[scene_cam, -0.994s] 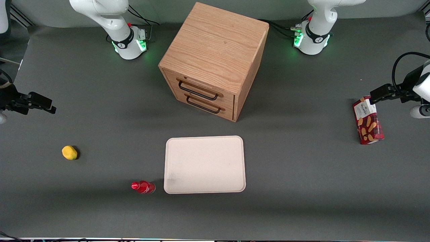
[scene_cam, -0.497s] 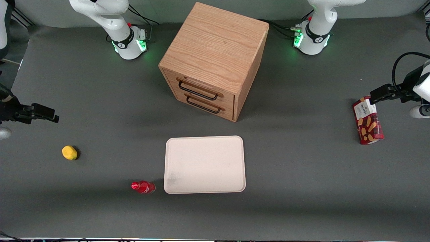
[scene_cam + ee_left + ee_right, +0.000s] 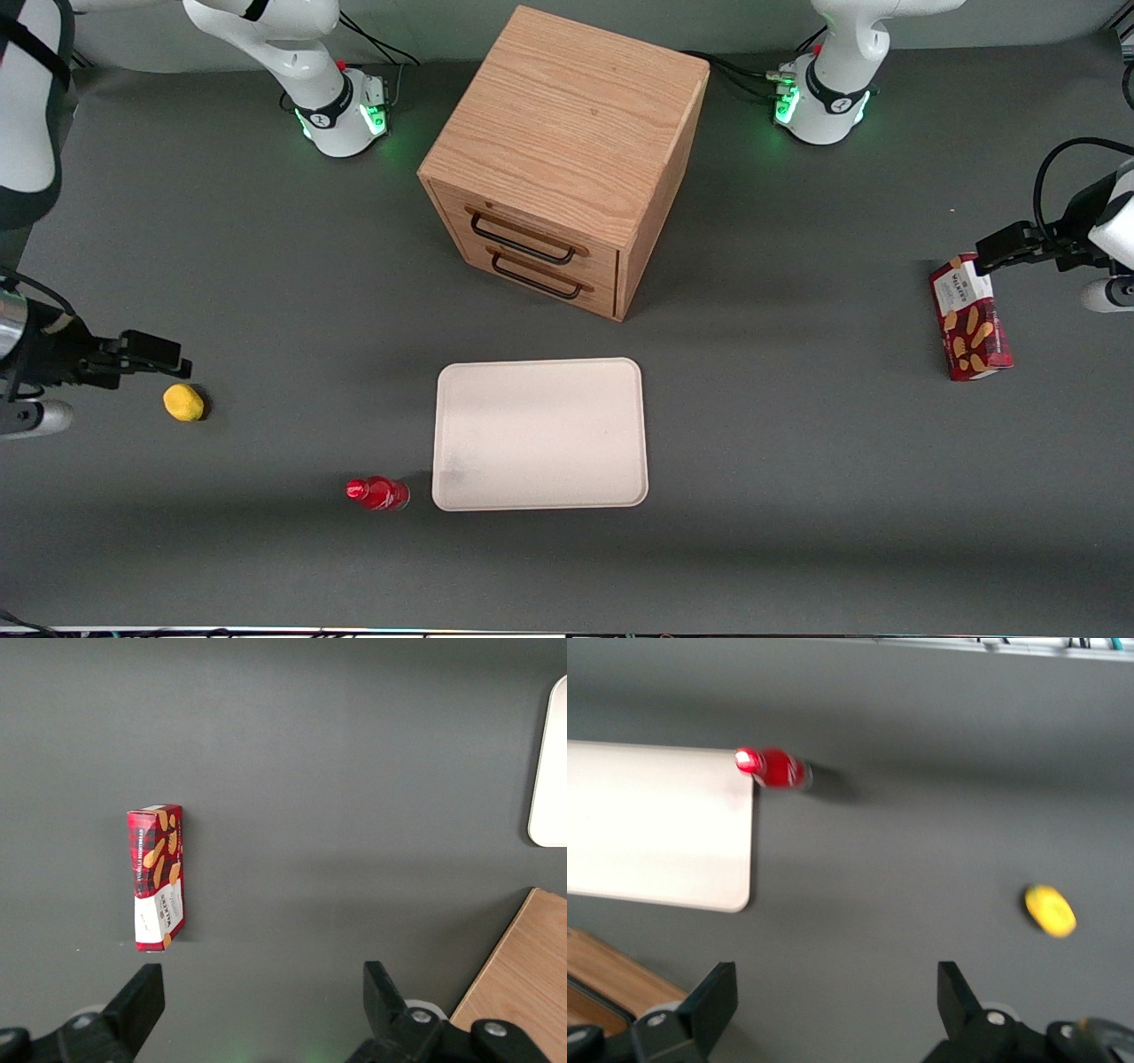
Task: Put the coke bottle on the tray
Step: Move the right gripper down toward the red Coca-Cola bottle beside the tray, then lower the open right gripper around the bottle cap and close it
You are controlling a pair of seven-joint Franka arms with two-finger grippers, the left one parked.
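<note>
One small red coke bottle [image 3: 377, 494] stands on the dark table [image 3: 797, 487], just beside the near corner of the tray [image 3: 540, 434] and not on it, so the main job is not yet done. From the gripper [image 3: 168, 354] the bottle is well apart: nearer to the front camera and further in toward the middle of the table. The wrist camera shows the same bottle [image 3: 773, 768] close against the tray's [image 3: 656, 824] rounded corner, with open table between it and the two fingers [image 3: 709, 997], which stand wide apart and hold nothing.

Closest to the gripper is a yellow lump [image 3: 183, 402], on the table far below the fingertips and a little nearer the front camera; it has no part in the task. The tray lies past the bottle as reckoned from the gripper, its cream surface bare. A wooden cabinet [image 3: 567, 159] with two drawers sits farther from the front camera than the tray, and a red snack box [image 3: 970, 317] lies toward the parked arm's end of the table.

By my reading nothing is finished yet: the reach to the bottle, the grasp, the lift and the short carry onto the tray all remain.
</note>
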